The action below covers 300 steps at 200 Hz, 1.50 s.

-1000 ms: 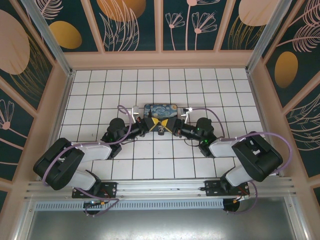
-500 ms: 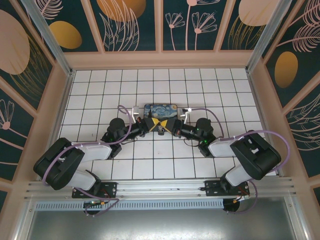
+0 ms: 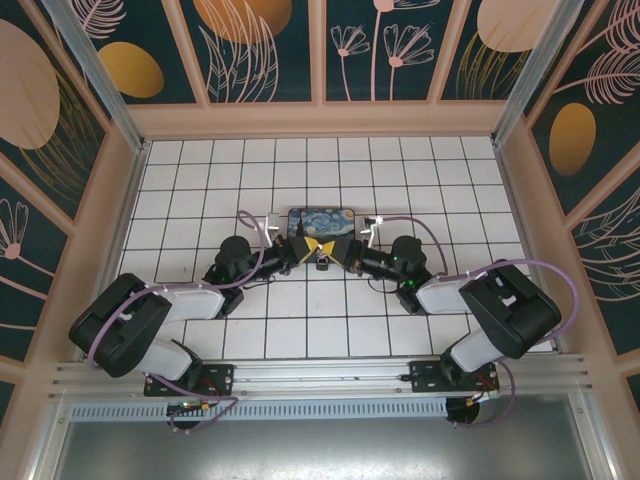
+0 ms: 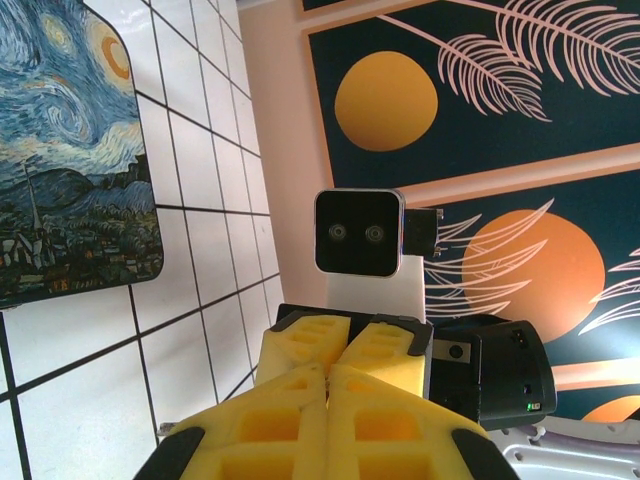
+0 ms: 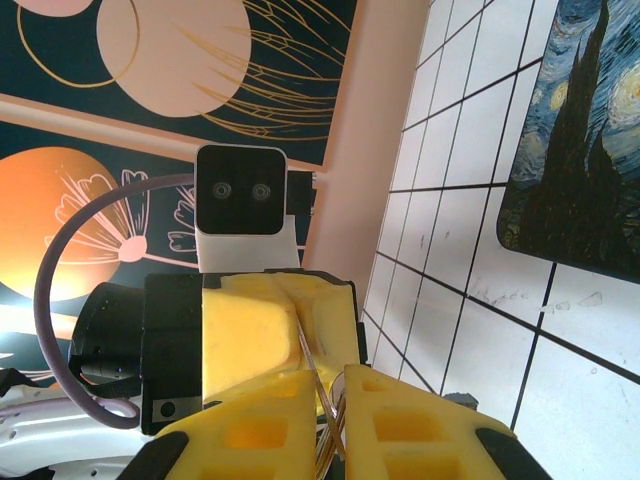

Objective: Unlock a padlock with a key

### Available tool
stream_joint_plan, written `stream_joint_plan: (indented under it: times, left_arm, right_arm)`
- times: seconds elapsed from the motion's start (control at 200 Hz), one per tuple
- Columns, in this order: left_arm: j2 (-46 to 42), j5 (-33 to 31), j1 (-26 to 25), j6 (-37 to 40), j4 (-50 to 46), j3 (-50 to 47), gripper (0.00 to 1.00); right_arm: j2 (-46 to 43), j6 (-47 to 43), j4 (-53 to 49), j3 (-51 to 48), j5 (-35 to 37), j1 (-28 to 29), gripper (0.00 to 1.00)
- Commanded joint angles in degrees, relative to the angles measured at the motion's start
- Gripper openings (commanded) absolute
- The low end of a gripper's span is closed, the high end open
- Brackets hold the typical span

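Note:
Just in front of the painted box, my left gripper point(image 3: 311, 249) and right gripper point(image 3: 331, 250) meet tip to tip. The key point(image 5: 313, 357) is a thin silvery strip running from the seam of the left gripper's yellow fingers point(image 5: 250, 335) down between my right gripper's point(image 5: 330, 388) fingers, where its rings show. Both grippers are shut on it. In the left wrist view my left gripper point(image 4: 327, 374) has its pads pressed together against the right gripper's fingers point(image 4: 385, 350). A small dark thing, apparently the padlock point(image 3: 320, 263), lies on the tiles under the fingertips.
The blue-and-yellow swirl-painted box point(image 3: 320, 220) lies flat just beyond the fingertips, at the left in the left wrist view point(image 4: 70, 150) and at the right in the right wrist view point(image 5: 585, 150). White tiled floor point(image 3: 200, 170) stretches around, walled on three sides.
My right gripper's jaws have narrowed onto the key. The left arm has stayed put with its jaws shut.

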Motion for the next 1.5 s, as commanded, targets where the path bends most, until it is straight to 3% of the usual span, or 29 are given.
stream_joint_plan:
  times: [0.0, 0.2, 0.32, 0.44, 0.56, 0.626, 0.711, 0.926, 1.131, 1.496]
  left_arm:
    - [0.67, 0.58, 0.10, 0.66, 2.14, 0.24, 0.00]
    - [0.81, 0.49, 0.03, 0.78, 1.83, 0.33, 0.00]
    - [0.24, -0.93, 0.05, 1.57, -0.64, 0.23, 0.29]
    - [-2.17, -3.30, 0.13, 5.43, -7.86, 1.48, 0.44]
    - [-7.01, -8.96, 0.04, 15.03, -24.77, 4.90, 0.51]
    - [-9.72, -16.04, -1.46, 22.61, -36.41, 7.23, 0.52]
    - [-9.99, -27.94, -7.57, 29.39, -48.58, 10.72, 0.56]
    - [-1.38, -42.80, -19.23, 28.43, -54.61, 14.22, 0.65]
    - [8.18, -48.59, -21.85, 27.17, -54.21, 18.88, 0.67]
    - [18.67, -50.98, -21.73, 30.07, -58.35, 28.75, 0.65]
  right_arm:
    - [-0.19, -0.55, 3.72, 0.76, -1.16, -0.14, 0.12]
    - [-0.92, -0.68, 4.36, 0.06, -1.07, -0.21, 0.02]
    - [-1.72, -1.03, 3.50, -0.79, -0.25, -0.43, 0.00]
    - [-2.59, -0.83, 2.84, -2.97, -0.19, -2.36, 0.00]
    - [-5.61, -1.52, 0.00, -5.57, -0.72, -5.02, 0.00]
    - [-8.51, -3.15, -4.65, -6.05, -0.89, -7.36, 0.00]
    - [-13.35, -6.07, -12.33, -6.10, -0.90, -9.49, 0.00]
    - [-27.65, -13.76, -35.46, -4.82, 0.86, -15.68, 0.00]
    - [-34.65, -16.70, -44.25, -5.46, 0.27, -19.72, 0.00]
    - [-36.14, -17.08, -43.57, -6.70, -1.41, -22.04, 0.00]
